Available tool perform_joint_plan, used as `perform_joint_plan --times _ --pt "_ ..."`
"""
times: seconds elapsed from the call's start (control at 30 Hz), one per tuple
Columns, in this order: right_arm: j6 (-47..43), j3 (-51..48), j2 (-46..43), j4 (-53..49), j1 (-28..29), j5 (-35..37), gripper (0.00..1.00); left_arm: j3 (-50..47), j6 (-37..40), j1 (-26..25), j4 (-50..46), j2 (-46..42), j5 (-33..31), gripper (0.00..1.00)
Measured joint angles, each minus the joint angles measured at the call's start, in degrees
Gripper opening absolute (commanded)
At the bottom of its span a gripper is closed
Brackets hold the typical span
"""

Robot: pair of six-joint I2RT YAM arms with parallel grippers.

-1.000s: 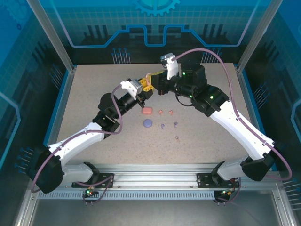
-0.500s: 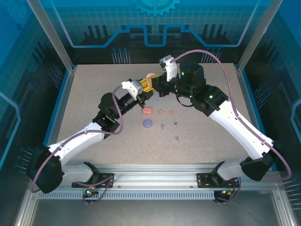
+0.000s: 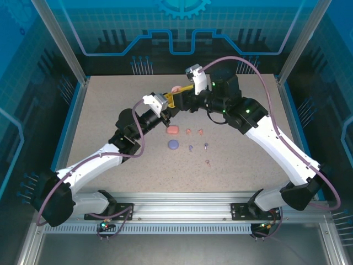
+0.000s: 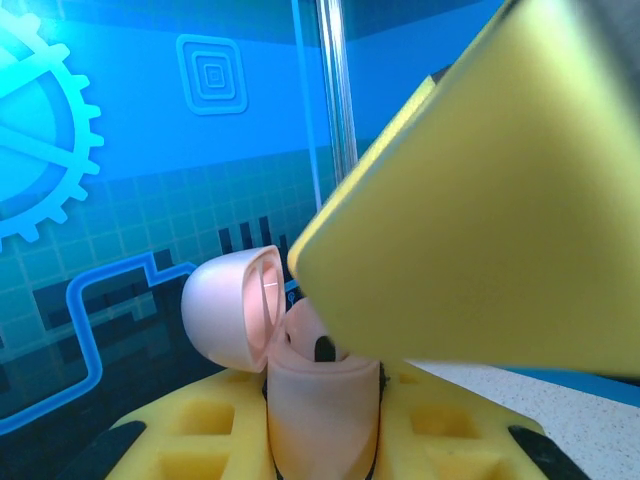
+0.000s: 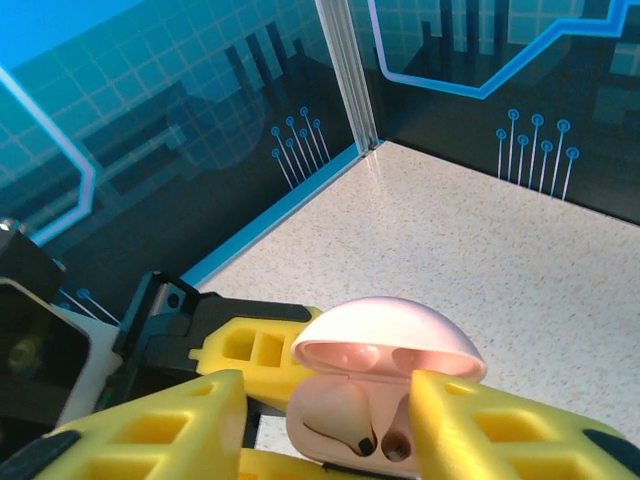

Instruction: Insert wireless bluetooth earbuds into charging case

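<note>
Earbuds (image 3: 200,132) lie loose on the table (image 3: 110,110), all on the near side of the pale pink case (image 4: 320,400). The left gripper (image 3: 171,98) is clenched on that case, holding it upright with its lid swung back. The right gripper (image 5: 330,400) stands released, its yellow fingers straddling the case and carrying nothing. One well of the case seems to hold a pale bud (the other looks dark and vacant, though that is hard to be sure of). A lone pale bud (image 3: 208,162) sits farthest from the case, nearward and to its right. The free right gripper is therefore probably the one to fetch it. The bud's stem direction is too small to read.
</note>
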Motion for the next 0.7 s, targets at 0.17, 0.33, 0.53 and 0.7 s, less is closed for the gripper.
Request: perform_joint_plan --times 0.17,0.33,0.53,0.7 --pt "1.9 4.5 -0.6 -2.1 -0.9 0.7 0.62 0.0 -0.1 0.0 0.4 0.0 -0.9 0.00" --pt "7.3 2.8 -6.9 -5.4 -7.6 3.9 0.66 -0.2 -0.2 0.0 1.3 -0.1 -2.1 0.00" --pt "13.9 -12.2 -16.7 -11.1 -13.5 8.0 0.65 -1.4 -0.2 0.0 1.0 -1.8 -3.1 0.00" --pt "18.8 -29.1 -13.6 -14.1 -13.2 8.7 0.61 -2.0 -1.2 0.0 0.7 -4.1 -3.4 0.00"
